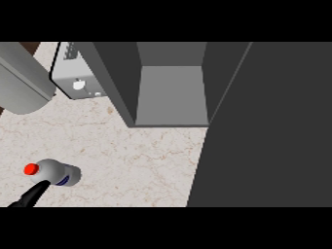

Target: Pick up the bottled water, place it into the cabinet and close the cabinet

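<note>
Nearest the camera, at the lower left, a black hand [33, 193] comes up from the bottom edge and touches the bottle [53, 172]. Only a slim dark part of the hand shows, laid against the bottle's lower side, so I cannot tell whether its fingers are curled round the bottle or straight. Since it enters from the left, it is probably the left hand; the right hand is out of view.

The bottle stands upright on the marble counter [125, 151], pale grey with a red cap [31, 168] on top and a dark blue band at its far end. It sits well apart from the cabinet [168, 92], below and left of the cabinet's open front.

The cabinet is dark grey, its pale interior facing the bottle, with its door [269, 131] swung open as a large dark panel to the right of the opening. Left of the cabinet stands a white appliance [79, 78], and further left a grey rounded form [14, 78] that I cannot identify.

The step in hand looks like grasping. To do it well, the hand should close round the middle of the bottle, not the cap end, since an upright bottle may tip over at a touch. Lift first, then carry up and right into the opening, keeping clear of the cabinet's left wall.
</note>
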Robot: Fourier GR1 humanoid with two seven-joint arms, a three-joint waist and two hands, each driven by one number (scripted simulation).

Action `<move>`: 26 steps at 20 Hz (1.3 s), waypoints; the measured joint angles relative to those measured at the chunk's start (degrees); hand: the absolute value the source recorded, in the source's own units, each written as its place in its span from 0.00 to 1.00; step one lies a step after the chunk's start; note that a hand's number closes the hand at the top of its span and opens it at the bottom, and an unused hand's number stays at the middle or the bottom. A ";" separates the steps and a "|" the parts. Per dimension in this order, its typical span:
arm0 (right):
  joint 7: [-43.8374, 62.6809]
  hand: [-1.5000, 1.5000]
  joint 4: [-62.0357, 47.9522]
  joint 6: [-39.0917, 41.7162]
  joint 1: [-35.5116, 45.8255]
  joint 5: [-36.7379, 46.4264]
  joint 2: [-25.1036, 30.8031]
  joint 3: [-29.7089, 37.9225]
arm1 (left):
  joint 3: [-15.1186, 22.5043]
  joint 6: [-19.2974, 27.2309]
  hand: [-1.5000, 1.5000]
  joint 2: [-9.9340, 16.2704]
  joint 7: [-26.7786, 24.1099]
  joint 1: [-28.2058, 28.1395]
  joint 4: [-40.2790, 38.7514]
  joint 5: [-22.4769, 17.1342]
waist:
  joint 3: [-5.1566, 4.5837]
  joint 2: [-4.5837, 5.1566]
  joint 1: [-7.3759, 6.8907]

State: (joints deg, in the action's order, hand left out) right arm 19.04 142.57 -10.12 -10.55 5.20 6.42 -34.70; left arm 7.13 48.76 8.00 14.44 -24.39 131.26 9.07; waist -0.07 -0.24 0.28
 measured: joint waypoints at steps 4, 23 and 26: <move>-0.51 0.00 -0.11 -0.56 0.13 0.02 1.21 0.05 | -3.04 -1.66 0.00 -0.87 -4.59 0.46 -4.76 -4.09 | -0.01 0.01 -0.12; -2.17 0.00 -0.22 -5.79 0.33 1.09 5.09 -3.74 | -10.06 -13.18 0.00 -7.07 -27.31 7.61 -32.51 -17.67 | -0.01 0.07 0.19; -3.28 0.00 -0.19 -6.26 -0.50 1.05 6.09 -3.75 | -12.16 -15.13 0.00 -7.11 -29.85 9.10 -36.34 -19.86 | 0.01 0.08 0.18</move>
State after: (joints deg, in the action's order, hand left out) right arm 15.76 142.38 -16.38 -11.04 6.26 12.51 -38.45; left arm -5.03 33.62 0.89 -15.41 -15.30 94.92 -10.78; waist -0.06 -0.16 0.46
